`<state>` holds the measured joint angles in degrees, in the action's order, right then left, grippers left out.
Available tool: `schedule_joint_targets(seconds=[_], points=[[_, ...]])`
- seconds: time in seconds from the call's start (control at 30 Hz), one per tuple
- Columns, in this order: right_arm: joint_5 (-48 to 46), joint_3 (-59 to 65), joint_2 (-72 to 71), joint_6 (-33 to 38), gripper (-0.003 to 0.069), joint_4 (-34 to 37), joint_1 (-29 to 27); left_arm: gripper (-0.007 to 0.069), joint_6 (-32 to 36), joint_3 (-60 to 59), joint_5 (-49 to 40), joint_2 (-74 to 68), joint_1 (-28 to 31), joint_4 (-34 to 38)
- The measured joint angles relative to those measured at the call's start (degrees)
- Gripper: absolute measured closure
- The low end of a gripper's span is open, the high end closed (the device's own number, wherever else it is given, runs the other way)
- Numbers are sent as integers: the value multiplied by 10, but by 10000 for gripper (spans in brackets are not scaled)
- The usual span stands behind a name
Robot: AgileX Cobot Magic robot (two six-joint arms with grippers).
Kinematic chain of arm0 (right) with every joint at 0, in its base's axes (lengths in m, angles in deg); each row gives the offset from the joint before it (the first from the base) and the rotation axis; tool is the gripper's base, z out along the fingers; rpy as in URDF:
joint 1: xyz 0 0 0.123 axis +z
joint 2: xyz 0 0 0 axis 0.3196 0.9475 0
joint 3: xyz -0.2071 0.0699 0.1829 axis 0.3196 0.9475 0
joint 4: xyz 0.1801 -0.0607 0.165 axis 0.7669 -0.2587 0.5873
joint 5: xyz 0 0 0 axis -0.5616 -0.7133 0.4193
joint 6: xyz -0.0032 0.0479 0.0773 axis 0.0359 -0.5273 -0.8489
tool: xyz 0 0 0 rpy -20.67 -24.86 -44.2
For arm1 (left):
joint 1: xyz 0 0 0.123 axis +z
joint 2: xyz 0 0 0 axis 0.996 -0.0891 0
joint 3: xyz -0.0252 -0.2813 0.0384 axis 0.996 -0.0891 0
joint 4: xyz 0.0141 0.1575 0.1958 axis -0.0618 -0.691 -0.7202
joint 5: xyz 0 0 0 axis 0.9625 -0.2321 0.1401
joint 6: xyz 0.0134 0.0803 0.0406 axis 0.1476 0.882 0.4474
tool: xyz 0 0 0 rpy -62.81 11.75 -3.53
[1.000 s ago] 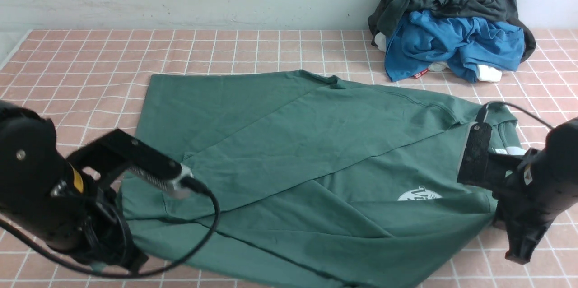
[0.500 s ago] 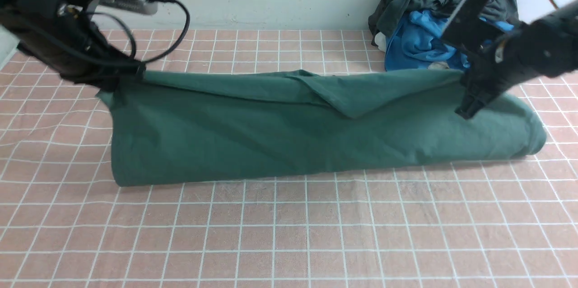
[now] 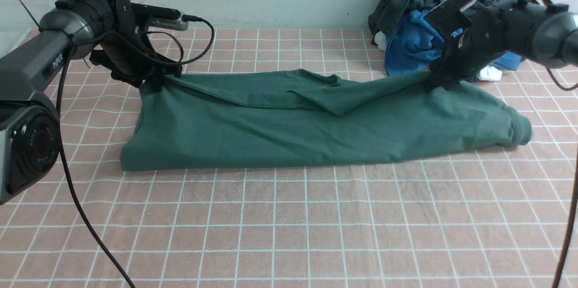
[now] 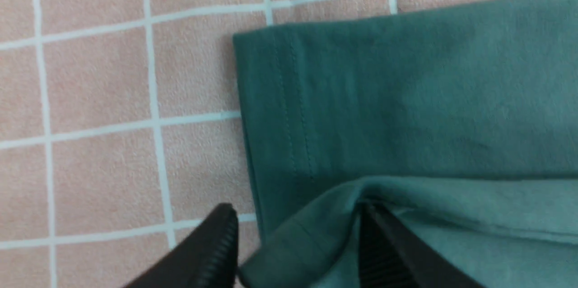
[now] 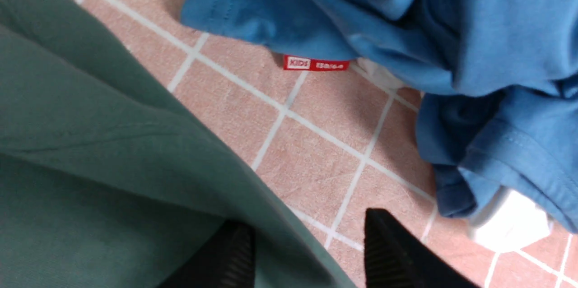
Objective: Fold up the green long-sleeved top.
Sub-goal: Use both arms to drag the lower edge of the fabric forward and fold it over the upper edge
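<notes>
Now the left gripper [image 4: 295, 216] and right gripper [image 5: 307, 225] are opening wide, releasing the green long-sleeved top [image 3: 293, 134], its edge lying between their fingers [image 4: 216, 243]; this fold is landing.

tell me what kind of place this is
Probably a robot-learning lab bench for folding clothes: a pink gridded tablecloth, the green long-sleeved top half folded between two robot arms, and a heap of blue and dark grey garments.

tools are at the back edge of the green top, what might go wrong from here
Cloth of the green top lies between the open jaws of the left tool and right tool; pulling back may drag the edge and spoil the fold. The right tool is close to the blue garment and might snag it.
</notes>
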<state>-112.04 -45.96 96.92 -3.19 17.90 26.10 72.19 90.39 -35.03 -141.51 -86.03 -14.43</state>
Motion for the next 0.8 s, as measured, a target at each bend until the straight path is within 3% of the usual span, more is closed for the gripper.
schedule_joint_targets(seconds=[0.1,0.17,0.3,0.37,0.47,0.63,0.8], points=[[-47,-37,-5,-3,262,31,3,177,-1,32,-19,-1,1,-8],[-73,-52,-9,4,275,63,7,158,-1,45,-29,2,1,-11],[-146,-67,-10,120,429,227,34,145,-1,60,-57,8,1,-2],[-176,-67,5,205,537,299,48,151,1,60,-80,8,1,28],[-187,-67,43,306,643,379,63,184,18,60,-114,8,1,87],[-96,-67,102,379,670,433,67,288,67,60,-148,8,-3,165],[139,-67,126,361,669,438,68,417,107,60,-158,8,-20,177]])
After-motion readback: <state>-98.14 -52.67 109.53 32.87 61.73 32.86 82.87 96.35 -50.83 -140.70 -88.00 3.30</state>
